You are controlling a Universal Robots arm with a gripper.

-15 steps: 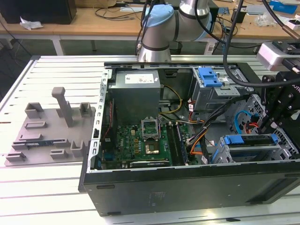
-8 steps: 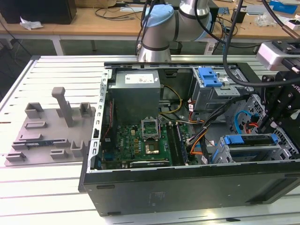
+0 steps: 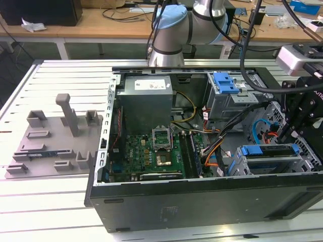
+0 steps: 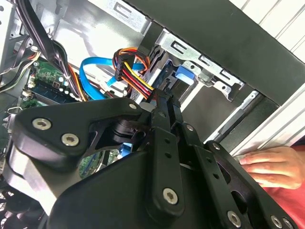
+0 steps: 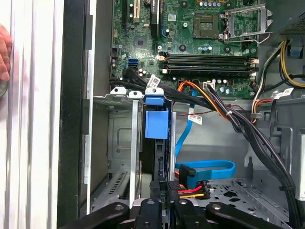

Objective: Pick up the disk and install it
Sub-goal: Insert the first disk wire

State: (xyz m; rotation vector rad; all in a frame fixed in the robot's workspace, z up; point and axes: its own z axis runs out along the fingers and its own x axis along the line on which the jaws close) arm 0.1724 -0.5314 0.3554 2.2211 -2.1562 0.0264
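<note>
A black tower computer case (image 3: 202, 204) lies open on its side on the white slatted table (image 3: 50, 212), taking up the middle and the exterior view's right. It shows a green motherboard (image 3: 151, 156) and a large grey metal power-supply box (image 3: 146, 98) above that. The silver-grey rectangular disk with bright blue plastic side rails (image 3: 262, 150) sits edge-on in the metal drive cage (image 3: 237, 166) at the exterior view's lower right, just inside the case's near wall. In the first wrist view the disk (image 5: 156, 124) stands in one slot of that cage, the neighbouring slot bare. A flat blue data cable (image 5: 209, 168) and a red, yellow and black wire bundle (image 5: 190, 191) lie beside it. The black end effector (image 4: 166, 101) is right at the disk's cable end. I cannot tell whether it pinches the disk or only sits against it. A person's hand (image 4: 271, 167) rests on the table just outside the case. A grey plastic fixture (image 3: 50, 146) lies at the exterior view's left.
</note>
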